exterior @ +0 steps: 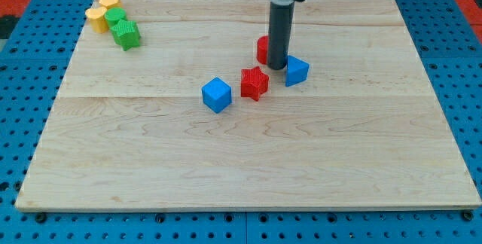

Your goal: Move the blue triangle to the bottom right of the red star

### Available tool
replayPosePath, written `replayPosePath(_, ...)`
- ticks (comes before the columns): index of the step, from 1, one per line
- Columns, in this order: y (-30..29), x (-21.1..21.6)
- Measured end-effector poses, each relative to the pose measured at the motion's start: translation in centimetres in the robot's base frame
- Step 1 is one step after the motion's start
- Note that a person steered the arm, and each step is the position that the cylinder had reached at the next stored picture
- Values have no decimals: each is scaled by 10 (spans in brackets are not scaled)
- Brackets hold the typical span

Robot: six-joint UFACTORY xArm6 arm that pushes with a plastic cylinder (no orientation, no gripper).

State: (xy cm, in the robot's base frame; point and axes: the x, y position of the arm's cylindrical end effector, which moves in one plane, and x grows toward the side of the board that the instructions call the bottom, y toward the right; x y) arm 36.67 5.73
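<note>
The red star (254,83) lies near the middle of the wooden board (248,154). The blue triangle (297,71) sits just to the star's right and a little toward the view's top. My tip (276,67) stands between them, touching the blue triangle's left side, above and right of the star. A red block (262,49) is partly hidden behind the rod. A blue cube (217,95) lies left of the star.
Two yellow blocks (102,10) and two green blocks (123,28) are bunched at the board's top left corner. The board rests on a blue perforated surface (30,86).
</note>
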Motion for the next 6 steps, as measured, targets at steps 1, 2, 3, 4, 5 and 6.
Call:
replayPosePath(1, -17, -14)
replayPosePath(2, -4, -22)
replayPosePath(3, 59, -21)
replayPosePath(4, -19, 27)
replayPosePath(5, 5, 45)
replayPosePath(6, 9, 77)
